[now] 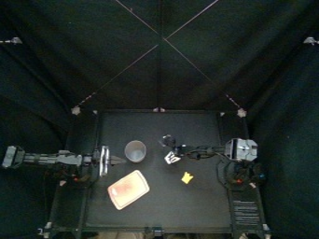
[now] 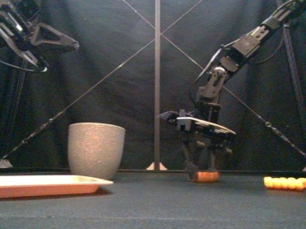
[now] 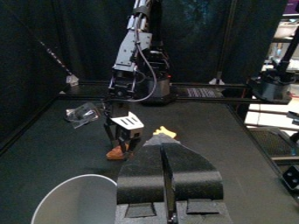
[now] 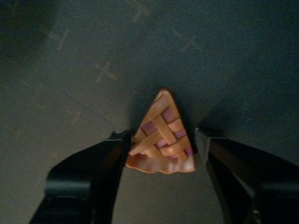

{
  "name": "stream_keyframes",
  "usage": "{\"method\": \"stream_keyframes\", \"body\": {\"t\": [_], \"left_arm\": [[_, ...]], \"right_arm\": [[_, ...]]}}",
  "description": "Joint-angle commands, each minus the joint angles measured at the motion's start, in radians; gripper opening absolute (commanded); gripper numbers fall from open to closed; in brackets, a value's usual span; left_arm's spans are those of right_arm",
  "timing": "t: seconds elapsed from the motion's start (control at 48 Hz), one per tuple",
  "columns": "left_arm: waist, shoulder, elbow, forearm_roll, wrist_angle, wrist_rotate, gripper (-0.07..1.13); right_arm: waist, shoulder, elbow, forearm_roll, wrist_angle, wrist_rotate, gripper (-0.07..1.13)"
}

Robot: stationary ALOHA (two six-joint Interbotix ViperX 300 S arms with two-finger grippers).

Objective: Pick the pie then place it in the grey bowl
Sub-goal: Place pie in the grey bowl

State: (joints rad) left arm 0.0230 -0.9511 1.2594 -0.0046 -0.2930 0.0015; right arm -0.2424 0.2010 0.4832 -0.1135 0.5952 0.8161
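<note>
The right wrist view gives the closest look: a pie slice (image 4: 160, 133) with a lattice top lies on the dark surface (image 1: 187, 126), and the right gripper (image 4: 162, 145) has its jaws open on both sides of the wide crust end, not yet holding it. The front view adds that the pie slice (image 2: 207, 176) sits down on the surface under the lowered right gripper (image 2: 206, 166), well to the right of the tall grey cup (image 2: 96, 150). A pink tray (image 2: 46, 185) lies low at the left and a yellow toy (image 2: 284, 182) at the far right.

From above, the grey cup (image 1: 134, 149) stands just left of the right gripper (image 1: 171, 159), with the pink tray (image 1: 129, 191) nearer the front. The left wrist view shows the left gripper (image 3: 167, 159) with its jaws closed together on nothing, hovering above the cup's rim (image 3: 82, 185)
</note>
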Motion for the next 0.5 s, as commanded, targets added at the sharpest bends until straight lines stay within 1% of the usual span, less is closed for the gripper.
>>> {"method": "stream_keyframes", "body": {"t": [0.021,0.083,0.125,0.25,0.438,0.5], "left_arm": [[0.002,0.003,-0.011,0.0,-0.006,0.002,-0.03],[0.002,0.005,-0.009,0.0,-0.006,0.0,-0.03],[0.002,0.003,-0.008,0.0,-0.005,-0.002,-0.03],[0.002,0.005,-0.006,0.0,-0.005,-0.002,-0.03],[0.002,0.003,-0.006,0.0,-0.005,0.0,-0.03],[0.0,0.003,-0.005,0.0,-0.006,0.0,-0.03]], "right_arm": [[0.011,-0.025,-0.048,-0.005,0.009,-0.006,0.67],[0.021,-0.031,-0.075,-0.008,0.009,-0.008,0.6],[0.029,-0.035,-0.1,-0.015,0.008,-0.009,0.58],[0.052,-0.041,-0.199,-0.074,-0.021,-0.002,0.57],[0.081,-0.018,-0.357,-0.199,-0.218,-0.003,0.57],[0.084,0.005,-0.383,-0.221,-0.298,0.0,0.57]]}}
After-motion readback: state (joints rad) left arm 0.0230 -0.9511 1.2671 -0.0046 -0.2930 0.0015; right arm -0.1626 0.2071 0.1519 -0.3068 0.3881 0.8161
